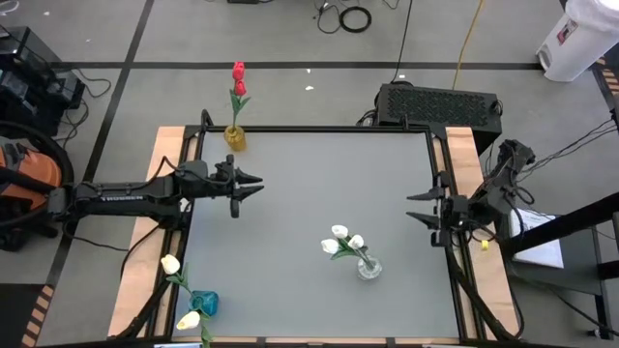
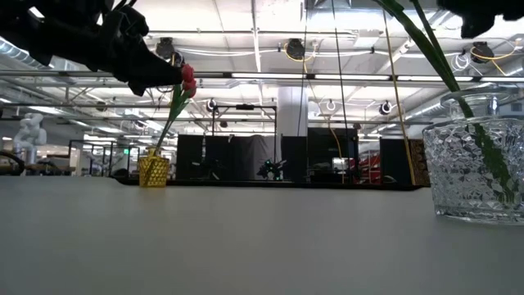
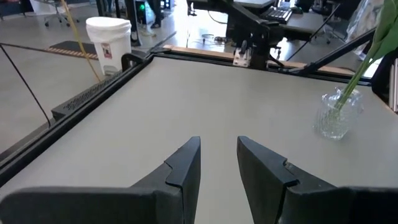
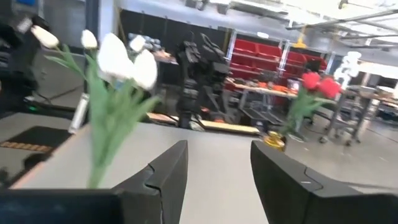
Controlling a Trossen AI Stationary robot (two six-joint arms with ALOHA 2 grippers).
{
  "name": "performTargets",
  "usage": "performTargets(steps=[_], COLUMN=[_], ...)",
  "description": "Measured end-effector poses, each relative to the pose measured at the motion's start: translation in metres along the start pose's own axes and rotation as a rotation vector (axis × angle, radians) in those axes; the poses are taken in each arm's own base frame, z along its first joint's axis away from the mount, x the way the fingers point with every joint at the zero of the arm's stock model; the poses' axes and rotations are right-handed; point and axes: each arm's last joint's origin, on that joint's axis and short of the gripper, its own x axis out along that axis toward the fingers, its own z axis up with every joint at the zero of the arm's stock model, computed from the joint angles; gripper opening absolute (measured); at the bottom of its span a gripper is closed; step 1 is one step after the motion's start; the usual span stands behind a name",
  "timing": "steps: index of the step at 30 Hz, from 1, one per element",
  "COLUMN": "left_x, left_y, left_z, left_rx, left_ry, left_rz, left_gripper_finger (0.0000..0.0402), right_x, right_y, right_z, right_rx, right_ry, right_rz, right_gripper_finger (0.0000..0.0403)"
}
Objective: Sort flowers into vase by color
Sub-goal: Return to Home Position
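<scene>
Cut-glass vase (image 2: pixel 479 168) hard against the low lens, green stems slanting out. From above: three white tulips (image 1: pixel 343 240) in it, right of centre on the table (image 1: pixel 309 174). Red tulips (image 1: pixel 238 77) in yellow vase (image 1: pixel 235 137) at far edge; cream tulips (image 1: pixel 171 264) in teal vase (image 1: pixel 203 303), near-left corner. One colour per vase, so sorting apparently finished. Left gripper (image 1: pixel 253 184) spread, empty, raised over left side; right gripper (image 1: pixel 412 207) spread, empty, at right edge. Probably held clear to spare the stems. White tulips nearer right gripper, apart from both.
</scene>
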Motion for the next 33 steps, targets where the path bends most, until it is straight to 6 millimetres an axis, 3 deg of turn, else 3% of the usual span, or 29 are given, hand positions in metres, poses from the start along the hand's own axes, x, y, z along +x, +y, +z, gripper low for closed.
performTargets(steps=[18,23,33], left_x=[0.007,0.007,0.006], left_y=[0.001,0.001,0.002], left_z=[-0.004,-0.009,-0.026], left_rx=[0.063,0.079,-0.025], left_ry=[0.032,0.033,0.087], left_rz=[0.001,0.0,0.004], left_gripper_finger=[0.0111,0.0111,0.0111], right_x=[-0.012,-0.01,-0.007], right_y=[-0.015,-0.01,-0.002], right_z=[-0.018,-0.038,-0.062], right_rx=[0.098,0.1,0.14], right_ry=[0.082,0.113,0.149], right_rz=[-0.06,-0.16,-0.167], right_gripper_finger=[0.0167,0.0167,0.0167])
